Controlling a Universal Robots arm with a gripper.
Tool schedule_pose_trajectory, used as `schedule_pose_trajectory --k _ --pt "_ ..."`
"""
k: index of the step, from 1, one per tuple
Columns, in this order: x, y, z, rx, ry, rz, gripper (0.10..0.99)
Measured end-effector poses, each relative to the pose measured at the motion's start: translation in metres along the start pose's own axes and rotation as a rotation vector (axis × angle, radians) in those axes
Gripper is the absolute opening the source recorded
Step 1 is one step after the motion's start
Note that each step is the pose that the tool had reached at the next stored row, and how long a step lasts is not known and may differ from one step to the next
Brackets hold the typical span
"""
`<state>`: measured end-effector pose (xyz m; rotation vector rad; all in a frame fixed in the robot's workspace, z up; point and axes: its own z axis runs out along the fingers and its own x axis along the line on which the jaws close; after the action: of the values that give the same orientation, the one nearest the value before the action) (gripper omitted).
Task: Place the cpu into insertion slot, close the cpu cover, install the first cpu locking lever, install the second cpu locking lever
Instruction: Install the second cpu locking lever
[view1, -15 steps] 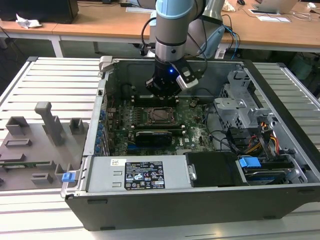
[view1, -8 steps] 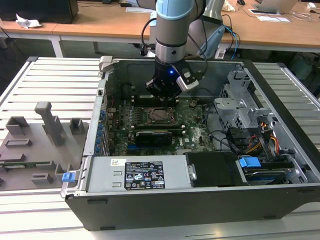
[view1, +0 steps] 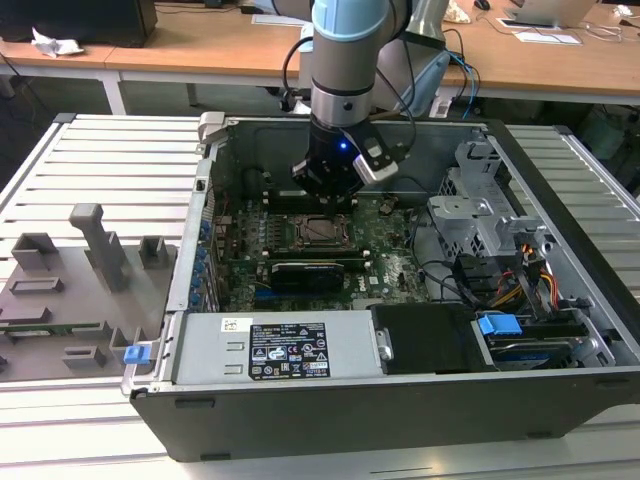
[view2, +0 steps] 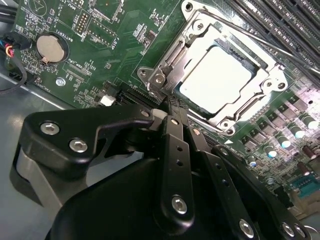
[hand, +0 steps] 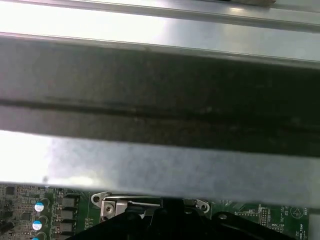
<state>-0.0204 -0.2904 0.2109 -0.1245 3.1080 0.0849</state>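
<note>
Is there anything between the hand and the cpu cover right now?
Nothing visible. In the second wrist view the hand sits right at the edge of the cpu cover, which lies closed over the cpu. Green board crowded with parts lies beside them.

light: bright, even | glare: cpu (view2: 215, 80) washed out | blur: soft first wrist view

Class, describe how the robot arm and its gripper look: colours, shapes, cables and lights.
In the exterior view, the arm is a grey cylindrical tube with a blue joint cap, dark cables looping beside it. Below sits a black wrist block with a small blue light and a silvery attachment. In the second wrist view, the gripper is matte black, built of flat hinged metal links fastened with silver screws.
</note>
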Motion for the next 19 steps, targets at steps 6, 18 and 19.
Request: schedule_pose_trajectory --k 6,18,19 --pt "0.0002 -0.0016 -0.0001 0.0 -0.0001 0.0 0.106" --pt "0.0004 -0.0048 -0.0002 0.0 -0.0001 0.0 0.106" --pt "0.0004 -0.0051 -0.0002 0.0 -0.0001 0.0 0.106"
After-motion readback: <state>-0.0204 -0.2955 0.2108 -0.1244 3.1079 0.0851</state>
